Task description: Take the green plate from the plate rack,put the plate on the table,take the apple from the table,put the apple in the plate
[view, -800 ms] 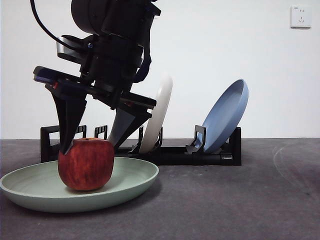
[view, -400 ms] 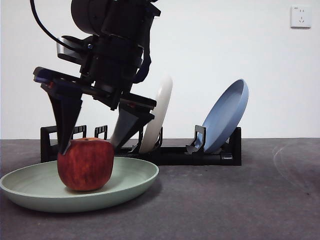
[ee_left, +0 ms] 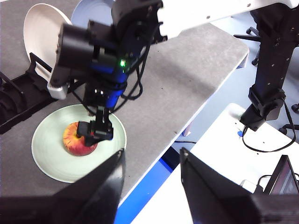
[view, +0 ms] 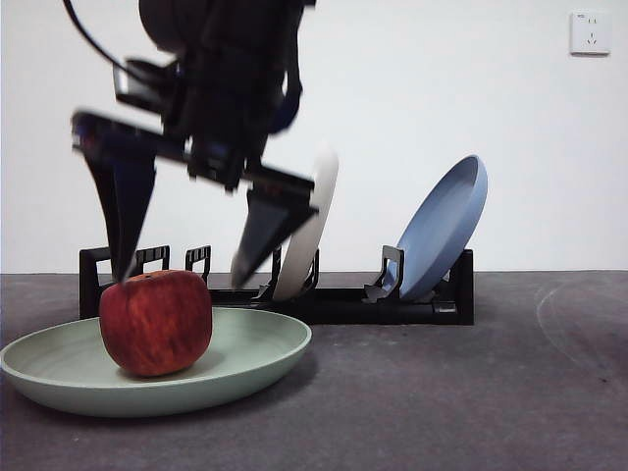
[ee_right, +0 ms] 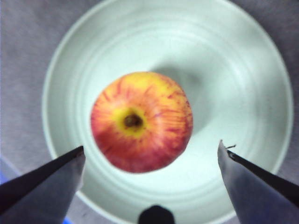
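A: Apple (view: 155, 322), red, streaked: location?

B: On the green plate (view: 257, 355), resting free, stem dip up. Plate flat on the worktop (view: 471, 392), in front of the plate rack (view: 334, 296). Rack holds a cream-white plate (view: 312, 221) and a blue plate (view: 444, 228).

A: Right gripper (ee_right: 149, 161): condition?

B: Above the apple, fingers spread wide, holding nothing; one tip looks just beside the fruit's top in the front view.

A: Left gripper (ee_left: 152, 175)?

B: Well apart, off the worktop's edge, fingers parted, empty.

A: Handling note for the retreat?

B: Judgement: lift straight up, fingers kept wide, so neither tip nudges the apple and rolls it toward the rim.
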`<state>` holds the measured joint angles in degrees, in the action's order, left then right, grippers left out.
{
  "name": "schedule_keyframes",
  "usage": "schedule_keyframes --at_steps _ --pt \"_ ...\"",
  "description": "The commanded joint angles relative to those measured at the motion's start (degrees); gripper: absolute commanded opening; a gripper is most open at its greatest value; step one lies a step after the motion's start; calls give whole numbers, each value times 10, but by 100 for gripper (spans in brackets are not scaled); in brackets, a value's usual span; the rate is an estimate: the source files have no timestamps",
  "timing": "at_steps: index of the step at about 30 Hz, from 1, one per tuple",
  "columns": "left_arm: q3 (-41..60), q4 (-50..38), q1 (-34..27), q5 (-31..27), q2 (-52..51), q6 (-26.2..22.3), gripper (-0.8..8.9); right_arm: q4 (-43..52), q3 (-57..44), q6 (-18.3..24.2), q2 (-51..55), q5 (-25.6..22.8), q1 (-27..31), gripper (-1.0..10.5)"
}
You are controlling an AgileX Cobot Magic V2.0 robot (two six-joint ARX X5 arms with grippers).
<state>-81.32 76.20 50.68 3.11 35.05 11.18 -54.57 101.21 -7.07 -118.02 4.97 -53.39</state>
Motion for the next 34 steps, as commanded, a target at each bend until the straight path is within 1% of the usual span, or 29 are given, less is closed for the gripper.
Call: schedule_keyframes --at_steps 1,4,7,10,15,20,24,26,31,34 --pt "2 -3 -1 -2 -2 2 197 -65 57 5 -2 2 2 474" --pt "2 -4 -1 -7 -2 2 197 -167 132 34 3 1 2 473" --pt "2 -5 -1 -35 -2 2 197 -244 190 50 18 -1 2 473" --pt "2 -10 -1 -61 1 2 197 -243 205 47 56 11 2 473" --pt "2 -27 -1 -61 14 1 197 -245 201 38 139 11 2 473" --pt "2 -36 -1 -61 39 -5 197 -245 184 22 240 11 1 473" --pt "2 -45 -1 -61 62 -12 197 -245 147 9 324 10 1 472" --pt "2 -59 -1 -61 70 -17 197 -245 117 -2 372 9 1 472" --pt "2 -101 -1 -60 79 -24 197 -245 37 -27 478 -16 1 472" --pt "2 -108 -1 -59 79 -24 197 -245 -21 -47 541 -31 1 472"
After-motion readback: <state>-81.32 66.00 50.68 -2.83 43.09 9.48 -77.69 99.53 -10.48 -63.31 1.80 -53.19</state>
